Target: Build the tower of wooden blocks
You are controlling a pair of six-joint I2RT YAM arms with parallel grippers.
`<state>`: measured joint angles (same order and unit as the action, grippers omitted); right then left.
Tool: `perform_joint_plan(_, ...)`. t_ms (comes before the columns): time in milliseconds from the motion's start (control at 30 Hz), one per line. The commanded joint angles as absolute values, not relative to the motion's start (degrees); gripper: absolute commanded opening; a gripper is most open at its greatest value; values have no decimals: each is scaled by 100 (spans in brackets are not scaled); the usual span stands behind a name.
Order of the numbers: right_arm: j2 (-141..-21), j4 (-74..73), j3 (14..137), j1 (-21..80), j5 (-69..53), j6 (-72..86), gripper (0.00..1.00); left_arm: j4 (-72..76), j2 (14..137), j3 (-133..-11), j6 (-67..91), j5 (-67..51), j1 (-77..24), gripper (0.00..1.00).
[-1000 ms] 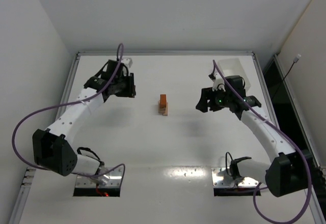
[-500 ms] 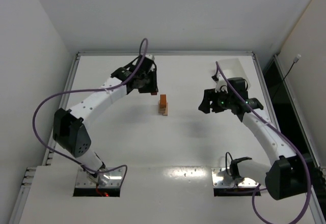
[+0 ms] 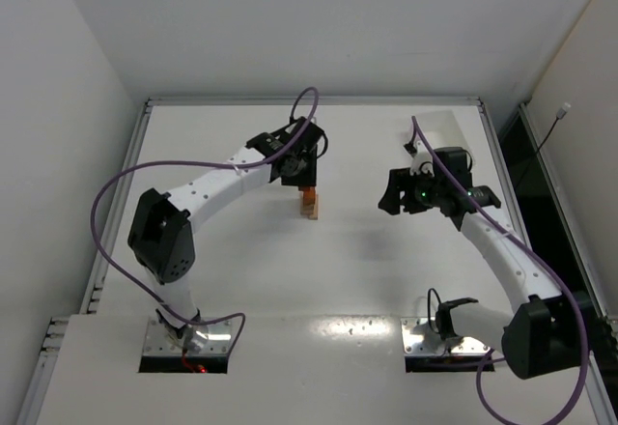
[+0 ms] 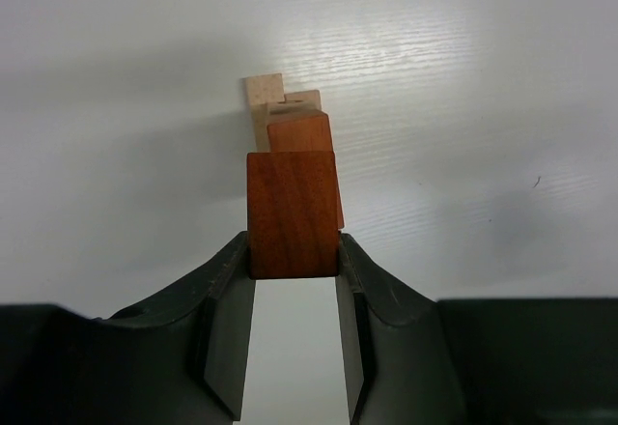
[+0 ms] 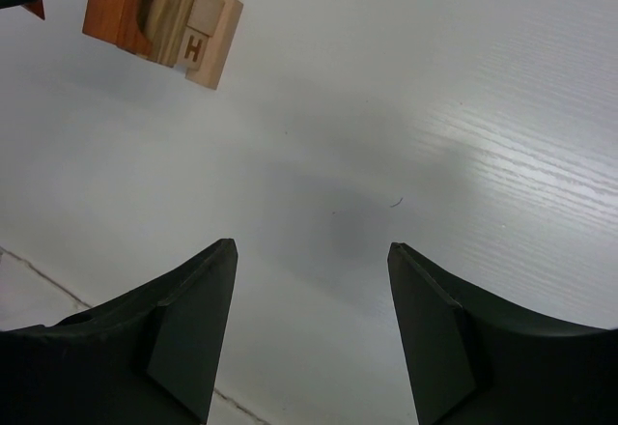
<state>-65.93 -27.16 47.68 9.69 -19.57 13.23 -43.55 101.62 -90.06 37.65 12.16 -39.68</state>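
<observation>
Reddish-brown and pale tan wood makes up the short wood block tower [image 3: 310, 205], a narrow column near the middle of the white table [image 3: 241, 270]. Over the last second the left gripper [image 3: 303, 176] has swung in from the table's 10 o'clock side and now hangs at the column's 12 o'clock edge. It is clamped on a reddish-brown wooden block [image 4: 293, 214], which sits square between its fingertips directly above the stack. That looks like the placing step just about to start. The right gripper [image 3: 391, 196] has barely shifted. It waits well apart at the tower's 3 o'clock, its jaws spread wide and holding nothing, with a white plastic bin [image 3: 446, 127] beyond it toward 2 o'clock. From overhead the left gripper covers the column's top, so whether the carried block already touches it cannot be told. In the left wrist view that block hides most of the stack, leaving only tan and brown edges showing. The right wrist view cuts the tower [image 5: 164, 19] off at its upper-left corner, showing an arch opening and a tan piece marked H.
</observation>
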Motion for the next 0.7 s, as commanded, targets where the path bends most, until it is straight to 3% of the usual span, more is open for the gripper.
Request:
perform_joint_plan(0, -6521, -2637, 4764, 923, -2004, 1301, 61, -4324, 10187, -9281, 3832, 1354, -3964, 0)
perform_joint_plan(667, -6416, -2637, 4544, 923, -2057, 1301, 61, -4271, 10547, -9396, 3832, 1116, -3964, 0)
